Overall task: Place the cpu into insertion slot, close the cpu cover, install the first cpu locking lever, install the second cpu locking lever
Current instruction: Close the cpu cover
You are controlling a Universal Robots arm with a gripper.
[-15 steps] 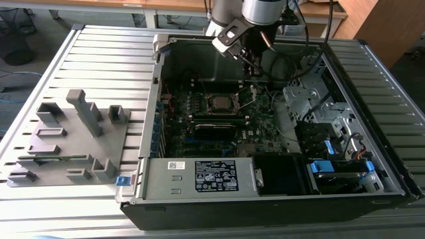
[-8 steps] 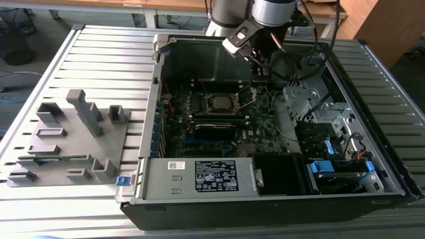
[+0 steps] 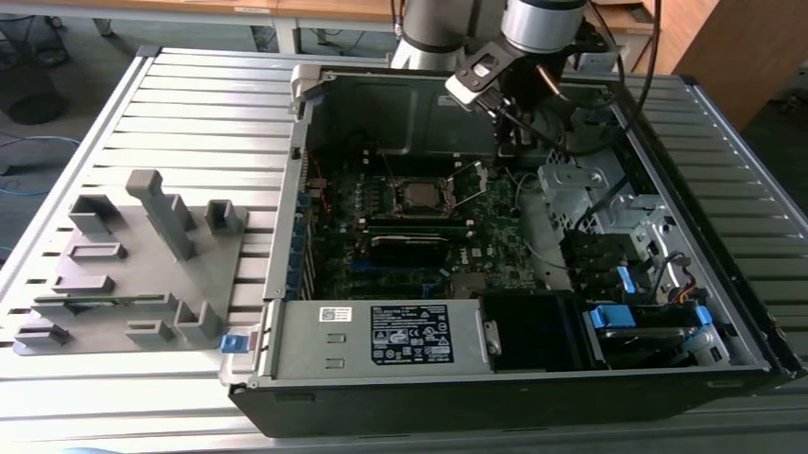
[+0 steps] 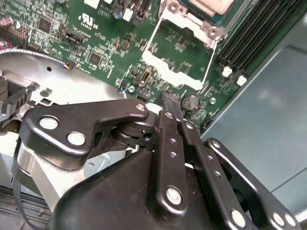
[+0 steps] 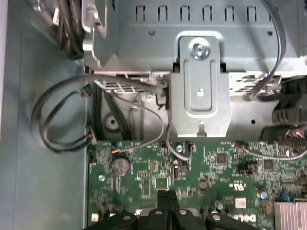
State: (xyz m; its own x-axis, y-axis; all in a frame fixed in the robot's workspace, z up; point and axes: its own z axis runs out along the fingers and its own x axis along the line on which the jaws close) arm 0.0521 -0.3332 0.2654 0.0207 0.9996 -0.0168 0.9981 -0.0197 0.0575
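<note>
The cpu [image 3: 414, 194], a small silver-grey square, lies in the insertion slot [image 3: 394, 205] in the middle of the green motherboard, and its edge [image 4: 207, 5] appears in the second wrist view. The cpu cover [image 3: 470, 180] [image 4: 151, 60], a thin silver frame with a large window, is swung open beside the slot. My gripper [image 3: 512, 142] [image 4: 170, 101] [image 5: 167, 195] hangs over the board just past the open cover, toward the case's back wall. Its black fingers [image 4: 168, 127] are shut together with nothing between them.
The open computer case [image 3: 293, 189] lies on a slatted table. A metal drive cage [image 3: 593, 184] [image 5: 199, 86] and loose cables [image 5: 57, 120] crowd the exterior view's right. A coin battery [image 4: 191, 101] [image 5: 120, 165] sits near my fingertips. A grey parts fixture [image 3: 127, 255] stands at the left.
</note>
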